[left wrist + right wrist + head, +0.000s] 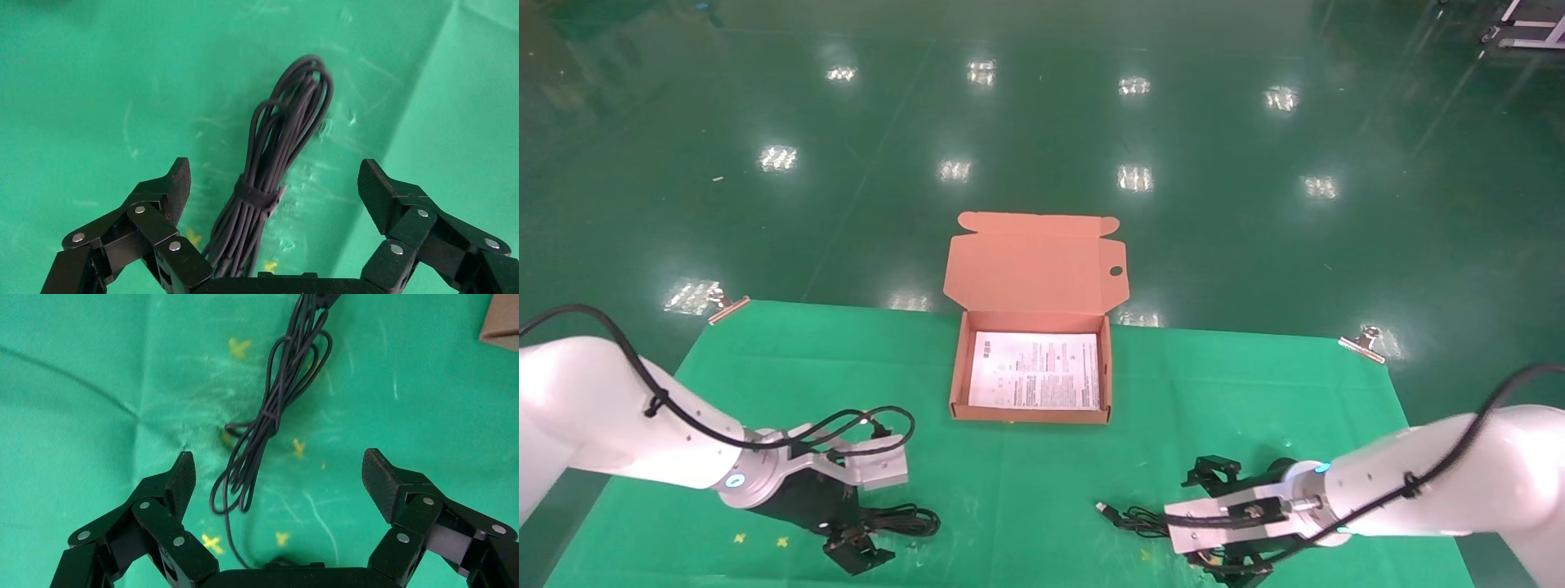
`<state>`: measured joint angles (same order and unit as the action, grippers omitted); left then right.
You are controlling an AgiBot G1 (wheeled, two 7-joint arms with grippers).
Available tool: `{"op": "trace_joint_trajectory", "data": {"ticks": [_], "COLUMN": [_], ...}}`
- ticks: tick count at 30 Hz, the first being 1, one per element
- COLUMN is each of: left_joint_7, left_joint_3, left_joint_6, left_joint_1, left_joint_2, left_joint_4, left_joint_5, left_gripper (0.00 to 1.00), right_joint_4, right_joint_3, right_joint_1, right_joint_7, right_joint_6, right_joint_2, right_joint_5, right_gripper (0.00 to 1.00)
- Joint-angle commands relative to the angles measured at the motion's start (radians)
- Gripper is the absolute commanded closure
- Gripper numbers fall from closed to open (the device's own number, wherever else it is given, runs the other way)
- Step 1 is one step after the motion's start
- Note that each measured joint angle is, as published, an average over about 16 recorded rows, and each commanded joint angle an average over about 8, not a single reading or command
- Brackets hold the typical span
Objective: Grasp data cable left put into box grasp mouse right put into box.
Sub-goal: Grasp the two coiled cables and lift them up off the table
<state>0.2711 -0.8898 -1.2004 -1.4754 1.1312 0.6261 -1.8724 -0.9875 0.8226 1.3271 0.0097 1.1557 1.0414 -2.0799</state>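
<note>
black left gripper [273, 187] low at near left of table, fingers spread wide astride data cable [275, 165], set to pinch bundle. right gripper [278, 478] likewise spread over mouse cord [269, 422]; mouse itself hidden. box [957, 371] beyond, centre, lid back, ready to receive.

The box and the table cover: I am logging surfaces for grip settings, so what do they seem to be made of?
The box looks like matte orange-brown cardboard, with die-cut tabs and folded walls. The table cover looks like green cloth: creases show in both wrist views, and clips hold its corners.
</note>
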Motion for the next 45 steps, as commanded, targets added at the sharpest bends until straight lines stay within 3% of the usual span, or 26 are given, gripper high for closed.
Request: {"op": "trace_joint_trajectory", "data": {"ticks": [1, 10, 11, 18, 19, 45], "left_joint_7": [-0.022, -0.122, -0.132, -0.186, -0.19, -0.184], "left_joint_3": [0.004, 0.014, 0.014, 0.017, 0.017, 0.016], "left_joint_6": [0.006, 0.028, 0.03, 0.048, 0.051, 0.046], "left_joint_1": [-0.01, -0.042, -0.045, -0.059, -0.06, -0.058], "left_joint_2": [0.017, 0.069, 0.074, 0.098, 0.1, 0.095], "left_joint_4": [-0.057, -0.231, -0.246, -0.325, -0.331, -0.316], "left_joint_5": [0.008, 0.029, 0.03, 0.034, 0.034, 0.034], "left_gripper": [0.0, 0.0, 0.03, 0.9, 1.0, 1.0], "right_joint_4": [0.048, 0.186, 0.199, 0.265, 0.269, 0.258], "right_joint_3": [0.0, 0.008, 0.007, 0.001, 0.001, 0.001], "right_joint_1": [0.01, 0.029, 0.03, 0.042, 0.042, 0.041], "right_joint_7": [-0.006, -0.059, -0.062, -0.078, -0.081, -0.077], "right_joint_6": [-0.007, -0.054, -0.059, -0.077, -0.078, -0.075], "right_joint_2": [0.024, 0.087, 0.091, 0.112, 0.114, 0.109], "right_joint_5": [0.004, -0.004, -0.003, 0.007, 0.007, 0.008], "right_gripper": [0.0, 0.0, 0.07, 0.94, 1.0, 1.0]}}
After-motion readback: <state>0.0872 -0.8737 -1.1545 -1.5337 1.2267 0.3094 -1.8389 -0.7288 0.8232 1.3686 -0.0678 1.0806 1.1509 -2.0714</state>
